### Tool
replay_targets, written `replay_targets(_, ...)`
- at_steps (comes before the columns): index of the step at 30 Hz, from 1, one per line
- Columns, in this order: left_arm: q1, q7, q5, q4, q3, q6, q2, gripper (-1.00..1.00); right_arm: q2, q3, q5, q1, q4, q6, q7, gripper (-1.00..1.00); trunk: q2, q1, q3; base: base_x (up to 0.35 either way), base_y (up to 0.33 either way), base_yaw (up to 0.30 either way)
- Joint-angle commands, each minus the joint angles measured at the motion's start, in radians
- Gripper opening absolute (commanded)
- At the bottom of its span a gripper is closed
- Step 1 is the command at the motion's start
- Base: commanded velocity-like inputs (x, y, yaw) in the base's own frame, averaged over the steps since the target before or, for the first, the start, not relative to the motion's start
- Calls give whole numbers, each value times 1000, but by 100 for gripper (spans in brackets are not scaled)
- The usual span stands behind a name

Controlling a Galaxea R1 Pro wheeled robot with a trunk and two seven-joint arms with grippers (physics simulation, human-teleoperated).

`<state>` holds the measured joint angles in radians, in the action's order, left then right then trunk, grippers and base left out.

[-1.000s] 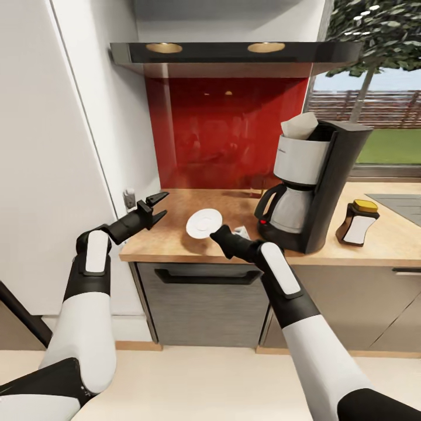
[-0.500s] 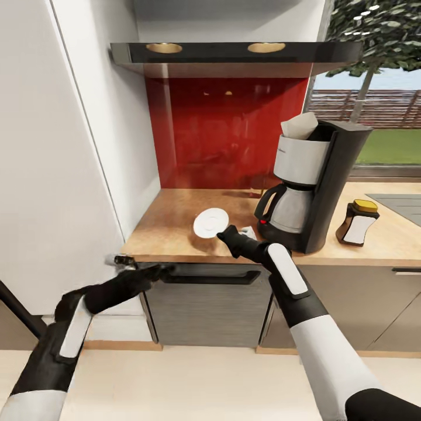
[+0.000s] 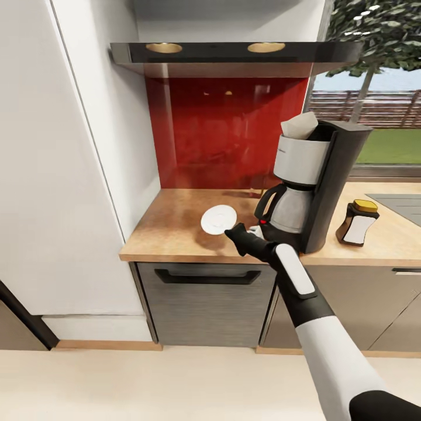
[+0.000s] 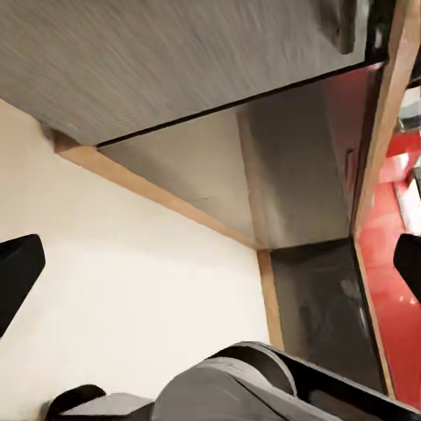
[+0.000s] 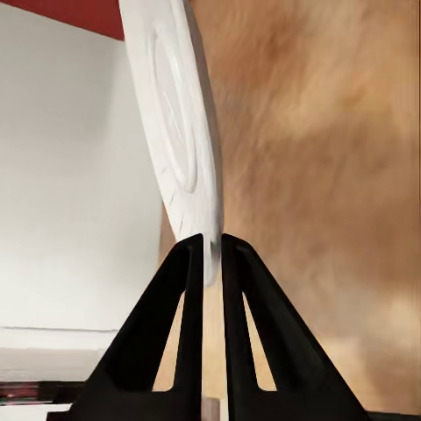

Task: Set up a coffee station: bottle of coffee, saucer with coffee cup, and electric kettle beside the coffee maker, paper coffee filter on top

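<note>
Since 1 second ago your left arm has dropped from table height and swung down out of the head view, while your right arm has carried the small round flat white saucer point(image 3: 218, 220) a little nearer the tall dark grey coffee maker point(image 3: 316, 184).

Your right gripper point(image 5: 210, 254) is clenched on the saucer's rim, with the plate standing on edge between the fingers, tilted above the light-brown wood-look table point(image 3: 169, 231) just to the machine's left. The left gripper's 2 dark fingertips point(image 4: 17, 272) sit wide apart at the edges of the left wrist view, released and holding nothing, over the pale floor beside the grey cabinet front.

You appear to be on the saucer step. The off-white paper coffee filter point(image 3: 299, 126) already sits in the machine's top, and the small dark brown bottle of coffee with a yellow cap point(image 3: 357, 222) stands on the table to its right.

Next, level the plate, lower it flat near the glass carafe, and only then let go.
</note>
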<state>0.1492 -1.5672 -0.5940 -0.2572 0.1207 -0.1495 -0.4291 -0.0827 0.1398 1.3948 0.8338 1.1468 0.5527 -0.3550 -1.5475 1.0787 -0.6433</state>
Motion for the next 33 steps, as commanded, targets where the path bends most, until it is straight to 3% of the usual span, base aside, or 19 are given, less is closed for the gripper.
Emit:
replay_targets(1, 0, -4, -2, 74, 86, 68, -9, 100, -2, -1, 12, -1, 0, -31, -11, -100, 0, 0, -1, 0, 0, 0)
replay_targets(3, 0, -4, -1, 108, 135, 108, -13, 100, -3, -1, 13, -2, -2, -93, -14, -100, 0, 0, -1, 0, 0, 0)
replay_targets(7, 0, -4, -1, 156, 166, 136, -15, 100, -9, 0, 15, -2, -16, -148, -16, -100, 0, 0, -1, 0, 0, 0)
replay_targets(11, 0, -4, -1, 164, 169, 139, -16, 100, -10, 0, 15, -2, -20, -156, -17, -100, 0, 0, -1, 0, 0, 0)
replay_targets(19, 0, -4, -1, 167, 171, 140, -16, 100, -12, 0, 60, -2, -48, -167, -21, -100, 0, 0, -1, 0, 0, 0)
replay_targets(22, 0, -4, -1, 167, 171, 140, -16, 100, -13, 1, 68, -2, -66, -209, -21, -100, 0, 0, -1, 0, 0, 0)
replay_targets(27, 0, -4, -1, 167, 171, 140, -16, 100, -13, 0, 120, -2, -93, -244, -21, -100, 0, 0, -1, 0, 0, 0)
replay_targets(33, 0, -4, -1, 167, 171, 140, -16, 100, -12, 0, 130, -2, -114, -249, -21, -100, 0, 0, -1, 0, 0, 0)
